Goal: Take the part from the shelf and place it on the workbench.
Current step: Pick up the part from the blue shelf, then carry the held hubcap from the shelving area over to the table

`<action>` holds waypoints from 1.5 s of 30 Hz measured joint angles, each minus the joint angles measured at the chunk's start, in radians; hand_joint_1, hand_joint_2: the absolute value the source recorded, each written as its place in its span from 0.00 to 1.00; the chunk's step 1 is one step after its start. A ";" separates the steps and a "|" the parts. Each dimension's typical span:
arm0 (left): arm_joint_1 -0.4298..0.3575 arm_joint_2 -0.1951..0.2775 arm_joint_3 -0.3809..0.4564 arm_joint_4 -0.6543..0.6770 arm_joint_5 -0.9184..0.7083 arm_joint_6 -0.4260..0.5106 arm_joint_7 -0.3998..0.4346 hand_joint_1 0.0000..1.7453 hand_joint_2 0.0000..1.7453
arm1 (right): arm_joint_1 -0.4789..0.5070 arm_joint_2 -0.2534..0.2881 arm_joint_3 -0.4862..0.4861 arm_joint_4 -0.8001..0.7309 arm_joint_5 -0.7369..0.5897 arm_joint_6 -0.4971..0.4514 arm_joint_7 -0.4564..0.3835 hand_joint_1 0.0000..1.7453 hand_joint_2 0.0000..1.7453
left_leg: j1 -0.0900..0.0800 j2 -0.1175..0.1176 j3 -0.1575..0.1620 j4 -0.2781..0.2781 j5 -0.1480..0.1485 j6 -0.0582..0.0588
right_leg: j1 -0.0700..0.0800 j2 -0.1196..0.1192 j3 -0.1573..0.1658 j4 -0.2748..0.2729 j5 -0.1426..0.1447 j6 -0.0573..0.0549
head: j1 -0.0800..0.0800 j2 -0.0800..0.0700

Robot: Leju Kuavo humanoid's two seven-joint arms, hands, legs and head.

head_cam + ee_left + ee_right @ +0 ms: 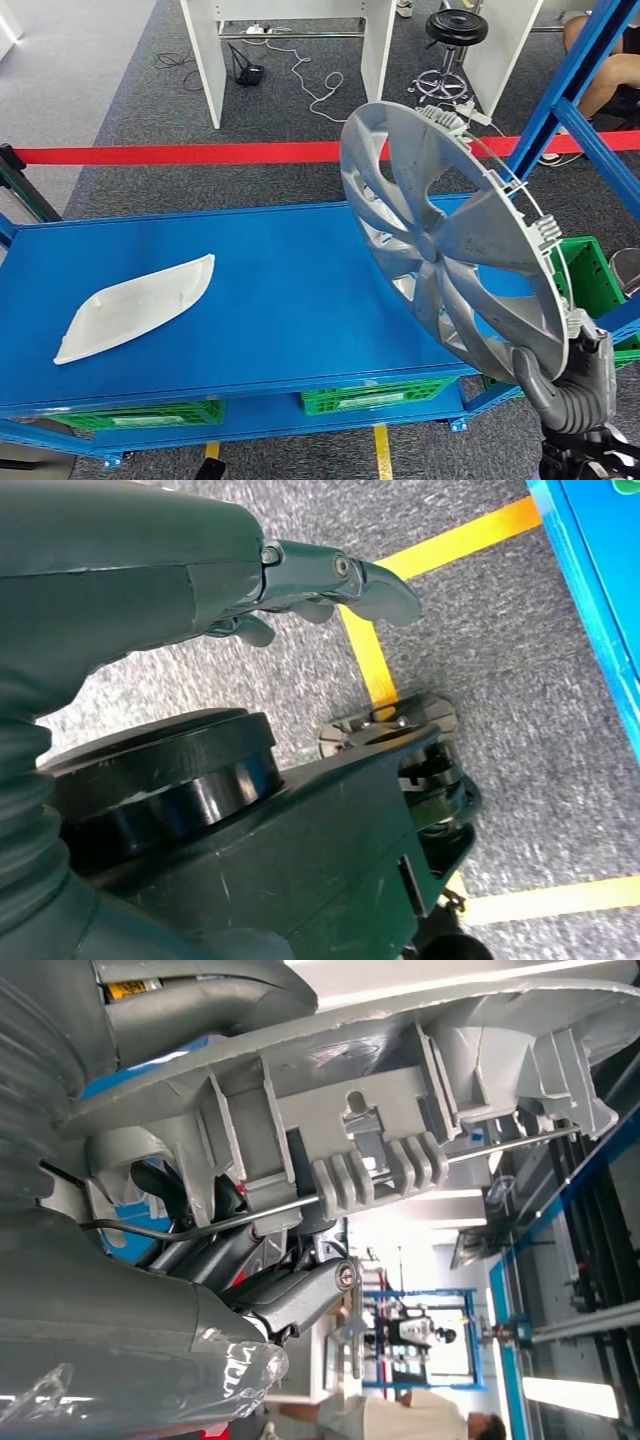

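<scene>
My right hand [571, 385] sits low at the right of my view, just past the near right corner of the blue worktop [287, 300]. Its grey fingers are curled up around the lower rim of the silver hubcap [445, 235], the thumb on the face side and the rest behind, so it grips the part by its edge. The hubcap stands tilted in the air, its spoked face turned toward me and to the left, its top leaning away over the right part of the worktop. It is held above the surface and does not rest on it. From my right wrist, I see the back of the hubcap [362, 1110] close up: grey clips, ribs and a thin wire ring [483, 1148] running along the rim, with my dark fingers [302, 1295] tucked under that rim.

My left hand [317, 585] hangs at my side above grey carpet crossed by yellow tape lines [370, 660]. Its fingers stretch out loosely, slightly bent, a little apart, and hold nothing.

On the left part of the worktop lies a white curved panel [136, 307], flat and well apart from the hubcap. Green crates [370, 397] sit on the level below, and another green crate [592, 280] stands to the right behind the hubcap. A red barrier belt [173, 154] runs above the carpet beyond the worktop.
</scene>
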 joint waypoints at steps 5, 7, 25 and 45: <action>0.000 -0.003 -0.007 0.000 -0.018 0.010 0.016 0.00 1.00 | 0.003 -0.008 0.001 -0.034 -0.028 -0.013 0.023 1.00 1.00 | -0.007 0.000 0.000 0.003 -0.003 0.009 | -0.007 0.000 0.001 0.000 0.001 0.008 | 0.000 0.000; 0.000 -0.004 -0.007 0.000 -0.015 0.011 0.018 0.00 1.00 | 0.003 -0.011 0.003 -0.045 -0.030 -0.013 0.031 1.00 1.00 | -0.006 0.001 0.000 0.000 0.002 0.016 | -0.009 0.001 0.001 0.000 0.002 0.015 | 0.000 0.000; 0.005 0.012 -0.004 0.000 0.011 0.045 0.023 0.00 1.00 | -0.061 -0.056 0.074 -0.013 -0.081 0.000 0.034 1.00 1.00 | 0.018 -0.001 -0.070 0.045 0.009 -0.038 | -0.019 0.003 0.026 0.025 -0.038 -0.005 | 0.001 0.000; -0.001 0.023 -0.005 0.000 0.000 0.051 0.006 0.00 1.00 | -0.091 -0.071 0.092 0.062 -0.105 0.042 0.000 1.00 1.00 | 0.002 0.008 0.027 -0.013 -0.017 0.021 | -0.009 -0.003 -0.148 0.302 -0.112 0.038 | -0.002 0.000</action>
